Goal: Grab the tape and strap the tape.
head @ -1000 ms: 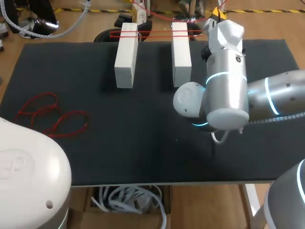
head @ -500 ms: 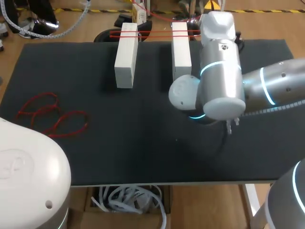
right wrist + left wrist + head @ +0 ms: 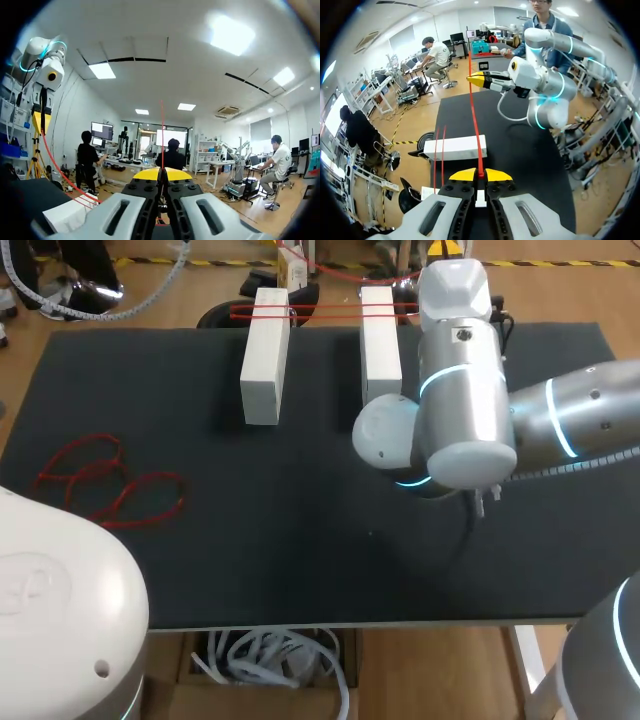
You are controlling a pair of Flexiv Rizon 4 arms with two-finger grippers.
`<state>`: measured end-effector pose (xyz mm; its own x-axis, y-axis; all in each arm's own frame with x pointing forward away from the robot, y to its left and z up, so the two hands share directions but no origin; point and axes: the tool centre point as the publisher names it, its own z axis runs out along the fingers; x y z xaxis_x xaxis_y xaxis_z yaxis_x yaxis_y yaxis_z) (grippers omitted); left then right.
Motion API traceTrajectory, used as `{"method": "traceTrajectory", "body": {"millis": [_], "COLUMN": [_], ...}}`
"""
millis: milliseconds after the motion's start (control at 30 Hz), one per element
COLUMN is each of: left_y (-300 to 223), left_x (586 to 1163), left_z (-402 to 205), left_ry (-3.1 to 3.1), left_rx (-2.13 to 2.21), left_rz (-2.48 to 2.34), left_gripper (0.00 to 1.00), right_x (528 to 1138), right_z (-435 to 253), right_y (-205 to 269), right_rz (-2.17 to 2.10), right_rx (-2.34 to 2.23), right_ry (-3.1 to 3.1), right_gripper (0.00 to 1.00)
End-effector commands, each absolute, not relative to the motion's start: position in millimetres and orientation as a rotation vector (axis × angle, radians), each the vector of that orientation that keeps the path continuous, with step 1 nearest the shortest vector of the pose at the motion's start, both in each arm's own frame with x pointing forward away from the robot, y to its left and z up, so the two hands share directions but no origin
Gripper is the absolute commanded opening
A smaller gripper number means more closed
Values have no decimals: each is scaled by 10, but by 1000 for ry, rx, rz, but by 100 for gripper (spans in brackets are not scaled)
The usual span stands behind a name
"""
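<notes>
Pinching red tape point(image 3: 475, 120), left hand point(image 3: 480, 175), shown only in wrist view

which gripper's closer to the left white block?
Left. The left gripper, holding the red tape, is nearer the left white block; the right gripper is beyond the right white block.

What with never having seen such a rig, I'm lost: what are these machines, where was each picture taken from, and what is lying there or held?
These are two robot arms at a black table. One picture looks down from above; each round one comes from a camera on a wrist. On the table stand two white blocks with red tape across them, and loose red loops lie apart. The left gripper and the right gripper are each shut on the tape.
</notes>
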<state>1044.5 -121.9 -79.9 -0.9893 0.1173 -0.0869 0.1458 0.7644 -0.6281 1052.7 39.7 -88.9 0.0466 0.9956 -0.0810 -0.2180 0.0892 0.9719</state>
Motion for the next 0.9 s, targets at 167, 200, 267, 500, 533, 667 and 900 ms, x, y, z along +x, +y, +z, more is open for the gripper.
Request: {"method": "traceTrajectory", "body": {"millis": [167,200,267,500,533,667,900], "left_y": [-1220,-1220,-1220,-1220,-1220,-1220,-1220], "left_x": [10443,10443,10443,10443,10443,10443,10443], "left_z": [-789,-789,-789,-789,-789,-789,-789], "left_ry": [2914,2914,2914,2914,2914,2914,2914], "left_rx": [215,215,215,215,215,215,215], "left_rz": [-1037,-1037,-1037,-1037,-1037,-1037,-1037], "left_gripper": [0,0,0,0,0,0,0], "right_x": [10612,10654,10724,10803,10800,10792,10791], "right_z": [-838,-822,-800,-731,-713,-656,-550], "right_y": [409,427,467,618,644,659,635], "right_rz": [1223,1221,1176,935,901,863,762], "right_rx": [1036,1075,1114,1073,1006,940,643], "right_ry": [1047,1040,1082,1327,1373,1437,1510], "right_gripper": [0,0,0,0,0,0,0]}}
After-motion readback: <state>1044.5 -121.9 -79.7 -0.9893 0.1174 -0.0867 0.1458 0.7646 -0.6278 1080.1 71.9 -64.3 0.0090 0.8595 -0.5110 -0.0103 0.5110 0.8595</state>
